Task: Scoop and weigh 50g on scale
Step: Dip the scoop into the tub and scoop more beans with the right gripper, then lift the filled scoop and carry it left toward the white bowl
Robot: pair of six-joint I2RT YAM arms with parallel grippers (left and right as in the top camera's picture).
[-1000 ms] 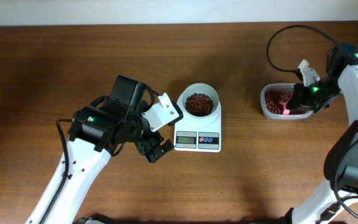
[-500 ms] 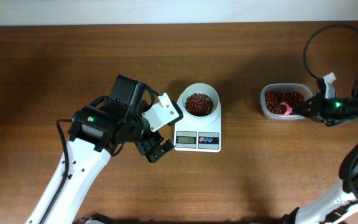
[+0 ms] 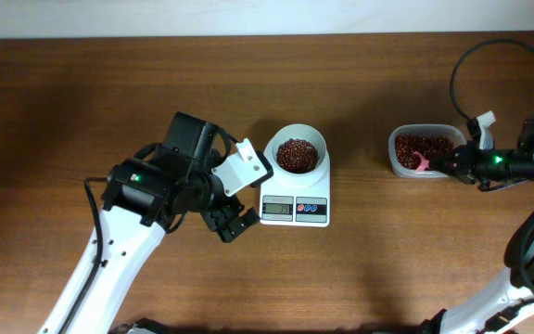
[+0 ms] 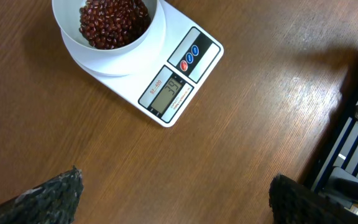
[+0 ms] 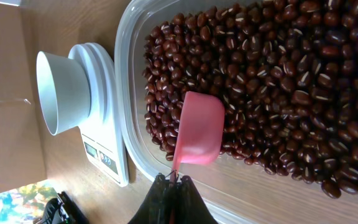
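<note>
Since the earlier overhead frame, the right arm has swung out to the right and now lies low and level beside the clear tub point(image 3: 393, 156), while the left arm and the scale point(image 3: 295, 211) have not shifted. The right end effector point(image 5: 171, 185) is closed on the thin handle of the pink scoop point(image 5: 199, 127), whose cup rests on the red beans point(image 5: 278, 74) near the tub's left wall. The left end effector point(image 3: 233, 224) hangs wide open and empty just left of the scale, which sits at the tabletop point(image 3: 109, 93) centre, well apart from the tub. Its white bowl point(image 4: 67, 28) already holds a layer of beans, and the display reads 39. Likely hazards: the handle is pinched only at its tip, so a loaded cup may pivot and shed beans on the way across. A full scoop may overshoot the target, and contact with the bowl would disturb the reading.
</note>
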